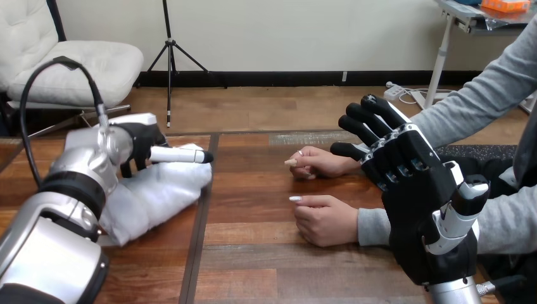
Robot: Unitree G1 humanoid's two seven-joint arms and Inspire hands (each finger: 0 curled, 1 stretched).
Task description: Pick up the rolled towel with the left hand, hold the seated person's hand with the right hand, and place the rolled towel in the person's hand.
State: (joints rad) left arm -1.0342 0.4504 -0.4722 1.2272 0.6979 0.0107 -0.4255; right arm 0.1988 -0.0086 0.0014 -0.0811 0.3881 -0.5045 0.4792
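We see a wooden worktop [253, 253] from above, with the robot's arms coming in from below. The rolled towel [155, 196], white and soft, lies on the worktop at the left and has not been lifted. The left hand [142, 139] sits over the towel's far end. It appears to touch the cloth, but we cannot tell whether it is gripping.

At the right, the right hand [418, 209] is raised close to the camera, its fingers [364, 130] straight and spread apart, holding nothing. They point towards the seated person's farther hand [316, 163], which rests on the worktop. They overlap that wrist in the view, but they are not curled round it. The person's nearer hand [326, 218] rests loosely closed on the worktop, just in front of the farther one.

We judge the task to be at its start. The towel has at most been reached and not picked up, the person's hand is not yet held, and the handover remains to be done.

We can read no brand, label or writing on the towel, the hands or the worktop.
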